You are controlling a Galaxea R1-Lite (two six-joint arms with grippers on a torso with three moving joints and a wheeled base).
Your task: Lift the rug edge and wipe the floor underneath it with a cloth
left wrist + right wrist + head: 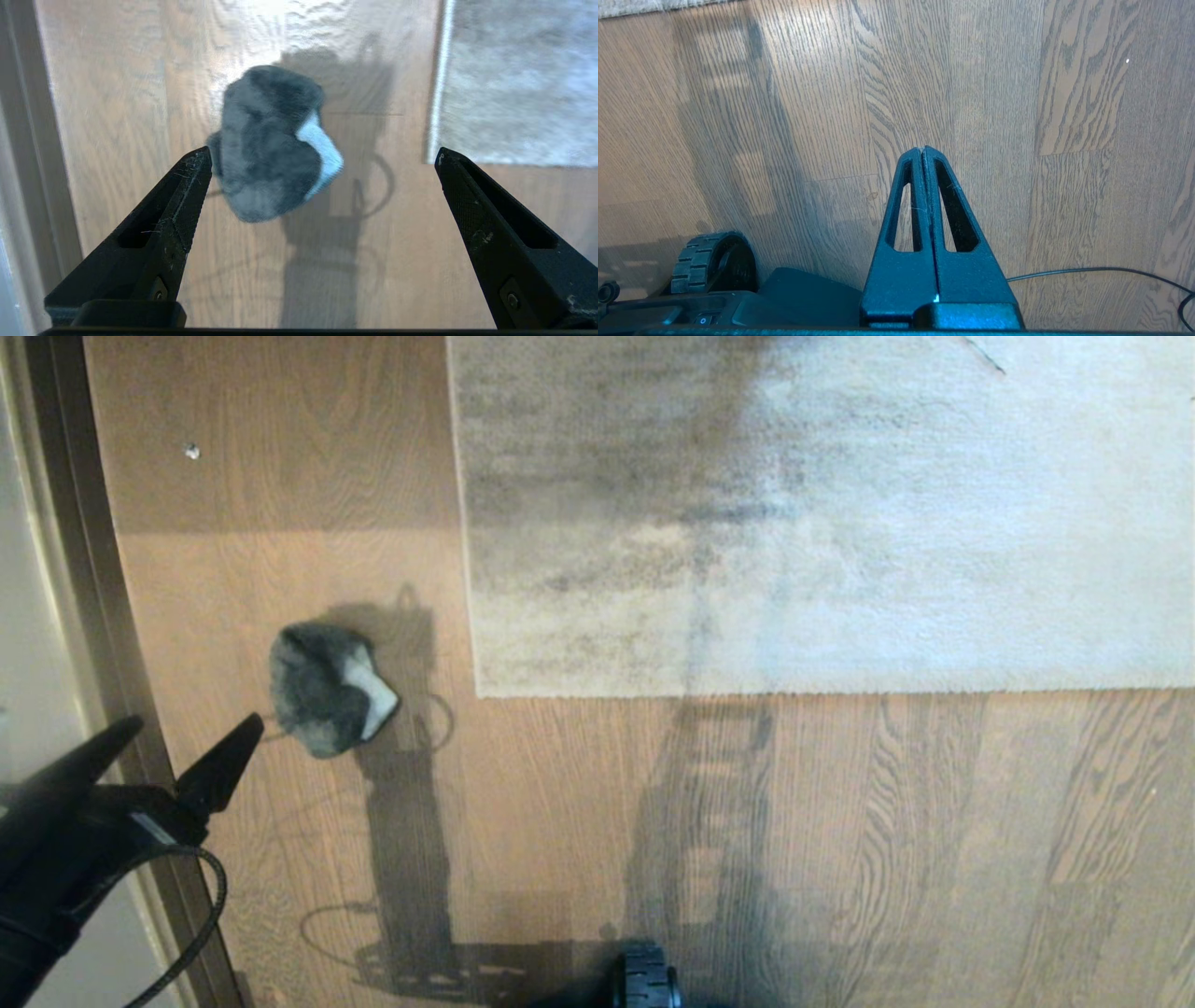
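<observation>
Here the left gripper (322, 156) fingers gape wide, seemingly clear of the cloth (273, 144).

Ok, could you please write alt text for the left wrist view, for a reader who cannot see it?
A dark grey fuzzy cloth lies on the brown wood floor, just ahead of the left gripper, whose black jaws are spread wide and hold nothing. The rug edge runs past the cloth on one side, not touching it.
</observation>
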